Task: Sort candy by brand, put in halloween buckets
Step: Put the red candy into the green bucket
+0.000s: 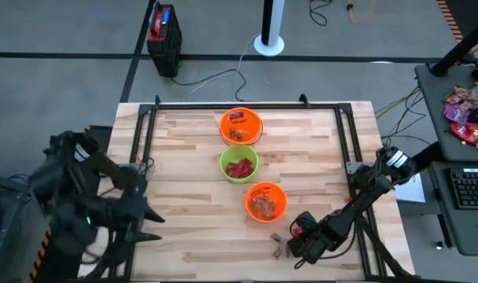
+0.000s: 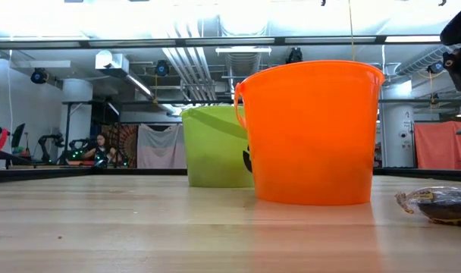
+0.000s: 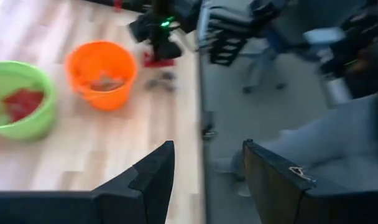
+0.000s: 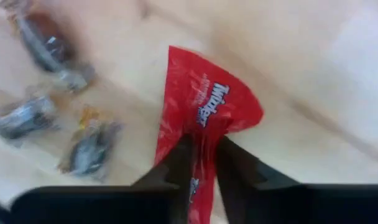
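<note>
With a flat red packet [image 4: 204, 112] pinched between its fingers [image 4: 176, 162], the right end effector [image 1: 306, 234] sits low over the near right part of the counter [image 1: 184, 157], just beside the nearest orange bucket [image 1: 266, 200]. Its jaws are nearly closed, gripping the packet near its middle so the ends stick out on both sides of the fingertips.

To do this step well, I judge the arm should lift straight up before travelling, so the dangling wrapper clears the few dark brown pieces [image 4: 46, 40] lying close by on the counter and does not drag them. The packet should then pass over the nearest orange bucket, which holds brownish sweets, and be let go only when centred above the lime green bucket [image 1: 239, 166], where red packets already lie. A grip near the middle is thin, so a slow, steady carry seems wise, with the release made low inside the rim.

Farthest off, the second orange bucket [image 1: 240, 126] holds other sweets, one of them red on top.

At the counter's left edge, the left end effector [image 1: 141, 212] waits with its fingers [image 3: 148, 180] part open and nothing between them.
</note>
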`<control>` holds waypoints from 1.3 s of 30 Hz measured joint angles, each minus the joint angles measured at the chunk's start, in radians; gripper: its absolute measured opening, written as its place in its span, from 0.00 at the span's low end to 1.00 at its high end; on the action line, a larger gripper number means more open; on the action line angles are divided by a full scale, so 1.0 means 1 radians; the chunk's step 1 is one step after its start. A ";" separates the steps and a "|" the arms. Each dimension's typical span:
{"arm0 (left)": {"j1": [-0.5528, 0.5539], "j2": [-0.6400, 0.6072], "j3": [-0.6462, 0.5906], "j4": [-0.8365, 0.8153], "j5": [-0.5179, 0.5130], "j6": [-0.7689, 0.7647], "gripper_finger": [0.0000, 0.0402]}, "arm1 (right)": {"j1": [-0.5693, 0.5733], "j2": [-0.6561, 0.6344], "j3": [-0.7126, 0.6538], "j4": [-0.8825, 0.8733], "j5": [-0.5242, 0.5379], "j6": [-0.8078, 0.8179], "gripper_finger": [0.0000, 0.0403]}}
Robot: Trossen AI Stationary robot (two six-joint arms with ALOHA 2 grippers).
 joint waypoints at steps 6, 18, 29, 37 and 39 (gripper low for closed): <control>-0.023 -0.022 -0.231 -0.003 -0.134 -0.030 0.43 | -0.023 -0.167 0.054 -0.237 0.003 -0.041 0.04; 0.312 -0.201 -0.892 0.848 0.031 0.278 0.38 | -0.356 -0.464 0.457 -0.585 0.408 -0.615 0.03; 0.685 -0.267 -1.103 1.318 0.187 0.404 0.38 | -0.950 -0.421 0.400 0.185 0.227 -1.666 0.03; 0.760 -0.319 -0.749 0.993 0.101 0.560 0.38 | -1.177 -0.335 0.115 0.806 -0.217 -1.880 0.03; 0.760 -0.302 -0.627 0.863 0.022 0.589 0.38 | -1.199 -0.297 0.040 0.932 -0.325 -1.905 0.03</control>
